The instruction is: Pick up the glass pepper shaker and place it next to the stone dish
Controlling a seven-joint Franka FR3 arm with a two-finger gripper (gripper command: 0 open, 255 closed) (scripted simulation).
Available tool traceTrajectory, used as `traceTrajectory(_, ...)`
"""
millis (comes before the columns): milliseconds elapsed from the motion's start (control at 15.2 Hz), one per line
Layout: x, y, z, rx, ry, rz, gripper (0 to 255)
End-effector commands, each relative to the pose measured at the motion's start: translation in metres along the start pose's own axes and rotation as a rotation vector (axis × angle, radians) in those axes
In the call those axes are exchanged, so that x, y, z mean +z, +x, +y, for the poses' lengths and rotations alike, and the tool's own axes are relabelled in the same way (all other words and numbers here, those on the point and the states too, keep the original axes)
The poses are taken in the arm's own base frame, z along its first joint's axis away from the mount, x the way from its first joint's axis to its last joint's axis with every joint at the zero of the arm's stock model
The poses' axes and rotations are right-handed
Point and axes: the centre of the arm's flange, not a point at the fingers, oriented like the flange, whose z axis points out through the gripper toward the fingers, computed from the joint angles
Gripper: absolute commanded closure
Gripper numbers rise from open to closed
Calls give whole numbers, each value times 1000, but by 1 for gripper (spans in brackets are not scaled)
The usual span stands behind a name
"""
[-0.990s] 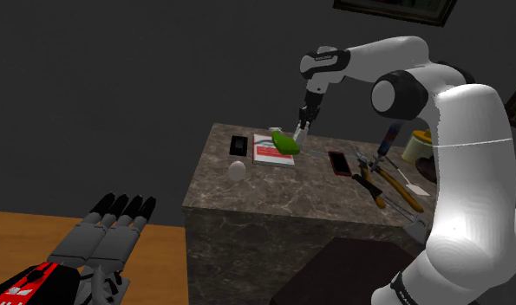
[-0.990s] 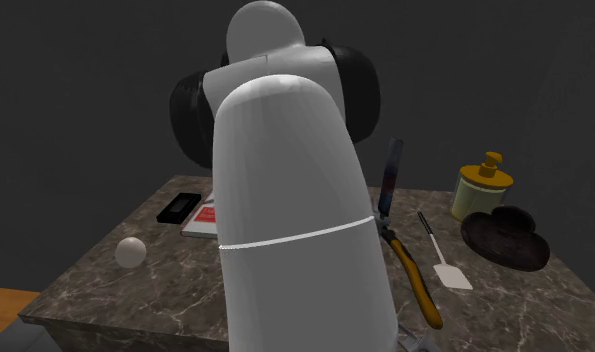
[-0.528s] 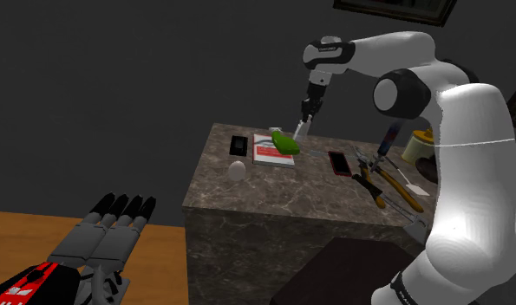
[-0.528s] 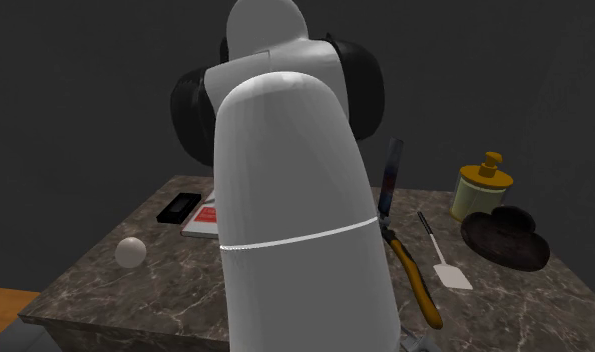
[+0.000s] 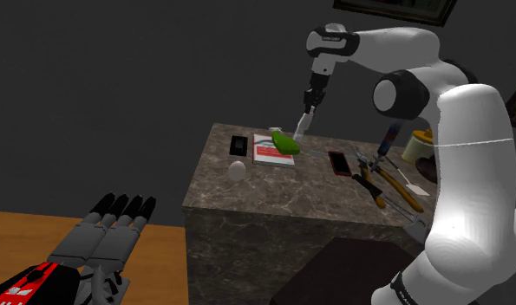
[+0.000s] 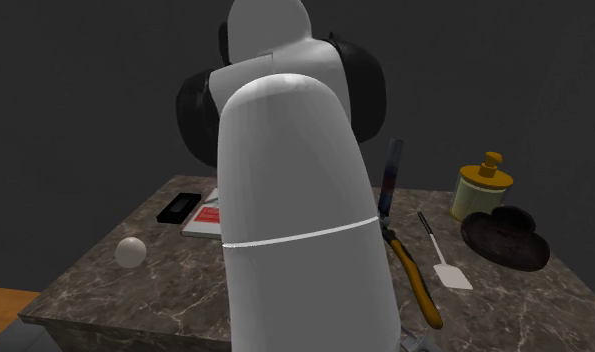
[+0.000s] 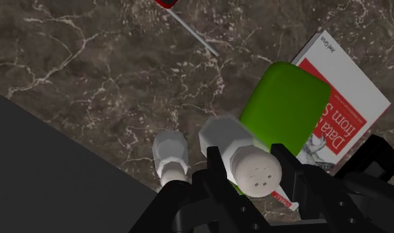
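Wrist view: my gripper (image 7: 252, 177), jaws clamped on the pale pepper shaker (image 7: 236, 142), has risen higher above the marble table (image 7: 89, 59) than a second ago, so the lift looks done and the carry to the dark stone dish (image 6: 505, 238), well apart, remains.

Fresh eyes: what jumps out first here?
The white shaker clasped in the black jaws, held above the marble table. Below it, a bright green object lies on a red-and-white book. In the second exterior view the white arm blocks the middle.
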Motion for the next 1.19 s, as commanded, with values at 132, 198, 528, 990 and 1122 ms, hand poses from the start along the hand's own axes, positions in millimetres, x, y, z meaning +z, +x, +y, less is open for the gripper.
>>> traceTrajectory(132, -21, -1, -2, 0, 0, 0, 255)
traceTrajectory(198, -27, -1, -3, 0, 0, 0, 255)
traceTrajectory(528, -53, -3, -5, 0, 0, 0, 255)
traceTrajectory(990, -74, -29, 2, 0, 0, 0, 255)
traceTrajectory(1122, -74, -53, 11, 0, 0, 0, 255)
